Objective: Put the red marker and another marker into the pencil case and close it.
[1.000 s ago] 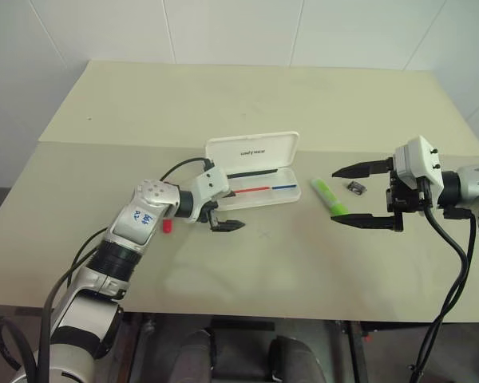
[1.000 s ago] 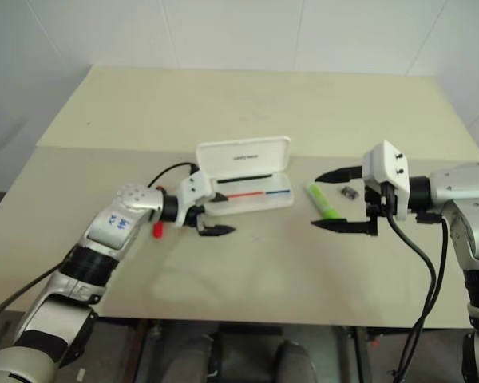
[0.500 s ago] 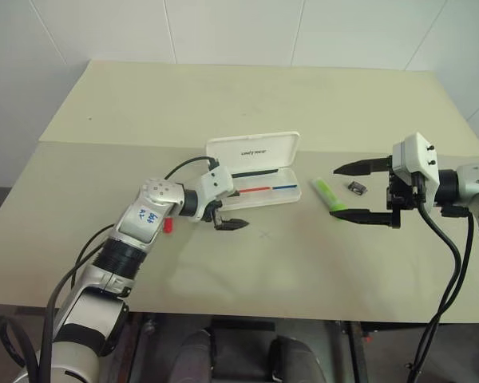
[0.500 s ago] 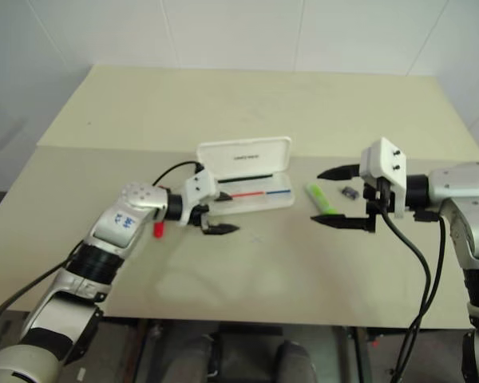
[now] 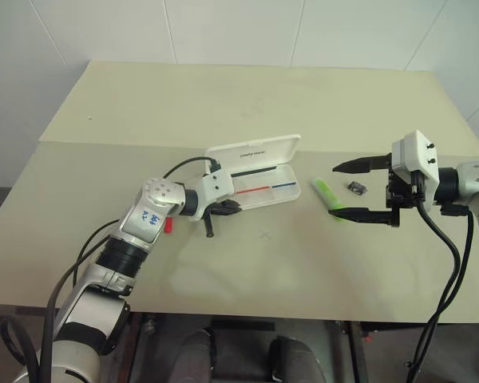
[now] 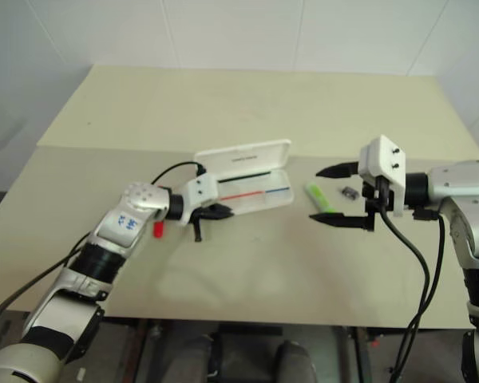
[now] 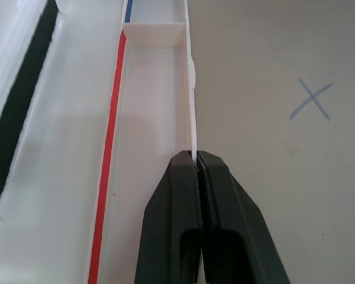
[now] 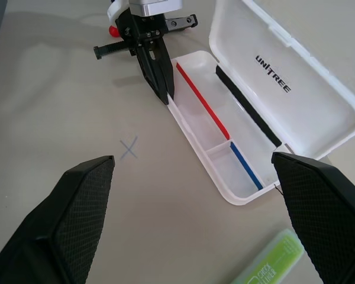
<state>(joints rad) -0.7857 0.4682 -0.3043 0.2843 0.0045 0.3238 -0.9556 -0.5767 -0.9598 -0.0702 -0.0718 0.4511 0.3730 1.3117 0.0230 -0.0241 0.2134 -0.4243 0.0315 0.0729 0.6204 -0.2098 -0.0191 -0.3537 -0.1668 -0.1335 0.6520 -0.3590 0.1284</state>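
Note:
The white pencil case (image 5: 265, 188) lies open at the table's middle, lid (image 5: 251, 150) up, red and blue stripes inside. My left gripper (image 5: 227, 206) is shut on the case's near wall (image 7: 189, 89) at its left end. A short red piece of the red marker (image 5: 167, 226) peeks out beside my left forearm; the rest is hidden. The lime-green highlighter (image 5: 328, 196) lies just right of the case. My right gripper (image 5: 335, 191) stands open, its two fingers spread on either side of the highlighter in the head view, holding nothing.
A small dark clip-like object (image 5: 356, 187) lies right of the highlighter, between the right gripper's fingers in the head view. A blue X (image 5: 264, 234) is drawn on the table in front of the case. The table's far half and front edge are bare.
My left gripper's fingers have closed from open onto the case's near wall, and the case has turned slightly. The right arm has stayed put.

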